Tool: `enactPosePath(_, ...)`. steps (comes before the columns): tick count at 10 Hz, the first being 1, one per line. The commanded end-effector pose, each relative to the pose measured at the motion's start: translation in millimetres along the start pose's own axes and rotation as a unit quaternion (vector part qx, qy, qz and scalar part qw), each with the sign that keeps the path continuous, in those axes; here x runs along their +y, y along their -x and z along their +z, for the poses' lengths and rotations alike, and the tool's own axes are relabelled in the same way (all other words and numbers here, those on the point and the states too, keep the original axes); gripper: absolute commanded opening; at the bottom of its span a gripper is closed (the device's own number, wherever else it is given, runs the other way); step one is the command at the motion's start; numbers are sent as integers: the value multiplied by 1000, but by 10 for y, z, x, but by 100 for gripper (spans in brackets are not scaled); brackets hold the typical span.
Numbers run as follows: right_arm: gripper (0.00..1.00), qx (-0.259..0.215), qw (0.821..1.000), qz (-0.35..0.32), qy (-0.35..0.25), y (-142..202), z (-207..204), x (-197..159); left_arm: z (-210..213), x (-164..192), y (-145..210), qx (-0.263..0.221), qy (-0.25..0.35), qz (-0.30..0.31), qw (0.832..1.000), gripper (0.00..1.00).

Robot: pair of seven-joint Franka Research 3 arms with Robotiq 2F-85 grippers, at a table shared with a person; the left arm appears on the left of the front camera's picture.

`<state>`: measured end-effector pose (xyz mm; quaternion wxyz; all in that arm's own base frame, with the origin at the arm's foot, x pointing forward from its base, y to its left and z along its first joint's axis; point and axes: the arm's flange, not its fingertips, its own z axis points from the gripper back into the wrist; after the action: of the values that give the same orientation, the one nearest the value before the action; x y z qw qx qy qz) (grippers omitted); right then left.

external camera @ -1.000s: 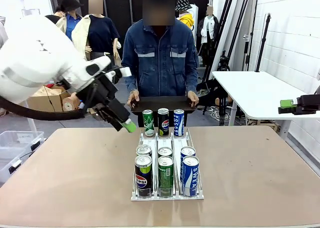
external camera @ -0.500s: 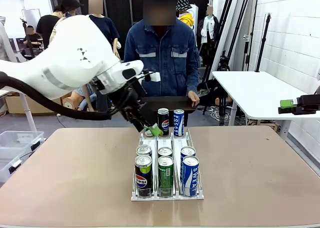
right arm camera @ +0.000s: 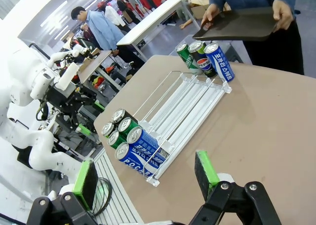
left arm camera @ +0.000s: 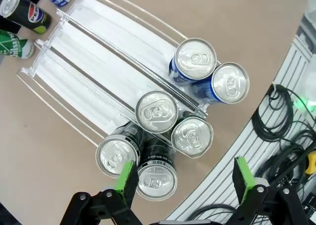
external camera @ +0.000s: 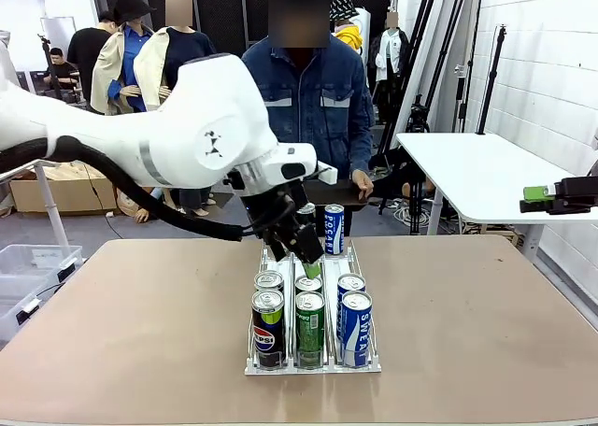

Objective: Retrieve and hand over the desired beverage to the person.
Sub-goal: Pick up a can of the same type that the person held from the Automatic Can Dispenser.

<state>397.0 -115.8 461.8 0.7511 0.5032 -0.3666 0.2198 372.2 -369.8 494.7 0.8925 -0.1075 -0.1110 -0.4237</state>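
Well, your left gripper (left arm camera: 185, 181) hung spread wide and holding nothing above the near cans in the clear plastic three-lane rack (left arm camera: 98, 62). That rack ran down the middle of the beige wooden table (external camera: 121, 323), with open tabletop on both sides. Six cans crowded its near end: two black Pepsi cans (external camera: 267, 321), two green cans (external camera: 309, 321) and two blue Pocari Sweat cans (external camera: 355, 323). Three upright cans (right arm camera: 205, 57) stood just beyond its far end, near the table's far edge, where the person in a blue denim jacket (external camera: 308, 108) held a dark flat tray (right arm camera: 237, 25). Your right gripper (right arm camera: 145, 178) hovered released, off to the table's right.
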Motion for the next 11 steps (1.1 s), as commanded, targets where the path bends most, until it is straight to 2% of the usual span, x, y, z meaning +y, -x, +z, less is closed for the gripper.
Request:
enactPosePath(1, 100, 3, 1000, -2, -2, 6, 6, 6, -60, -156, -154, 11, -24, 0, 1000, 100)
enactPosePath(4, 100, 3, 1000, -2, -2, 6, 6, 6, -98, -363, -249, 27, -38, -14, 999, 100)
enactPosePath(5, 100, 3, 1000, -2, -2, 6, 6, 6, -114, -233, -123, 13, -23, -14, 1000, 100)
enactPosePath(11, 100, 3, 1000, -2, -2, 6, 6, 6, -114, -233, -123, 13, -23, -14, 1000, 100)
